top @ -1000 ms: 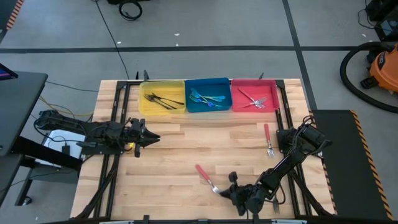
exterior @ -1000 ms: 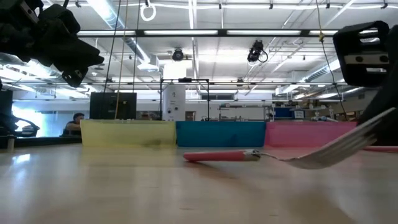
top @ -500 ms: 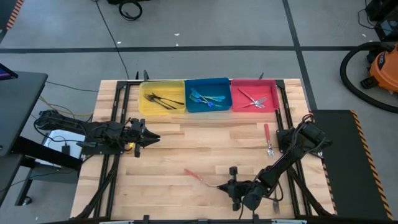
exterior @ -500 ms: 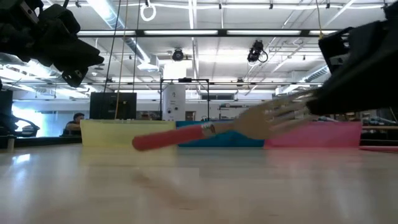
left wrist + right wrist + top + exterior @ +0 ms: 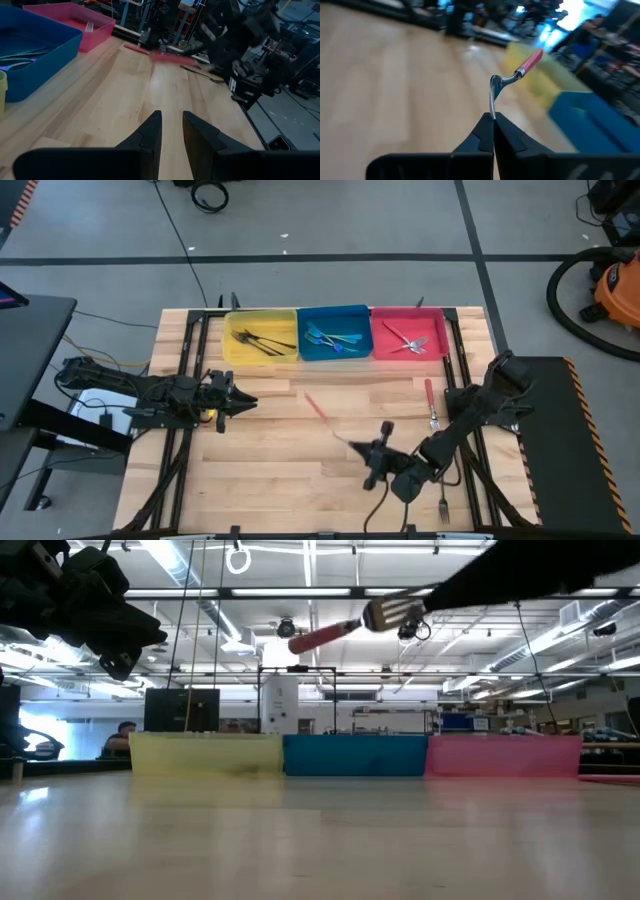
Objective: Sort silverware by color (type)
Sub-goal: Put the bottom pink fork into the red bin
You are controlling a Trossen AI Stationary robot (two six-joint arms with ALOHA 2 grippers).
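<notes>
Right gripper clamped on the tines of a red-handled fork, held above the table with its handle pointing to 11 o'clock. Left gripper at 9 o'clock, fingers slightly parted, holding nothing. Farther off at 12 o'clock, yellow bin, blue bin, pink bin, each holding forks.

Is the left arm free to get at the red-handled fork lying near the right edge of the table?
Probably not easily: that red-handled fork lies across the table from the left gripper, beside the right arm, whose gripper holds another red fork in between.
</notes>
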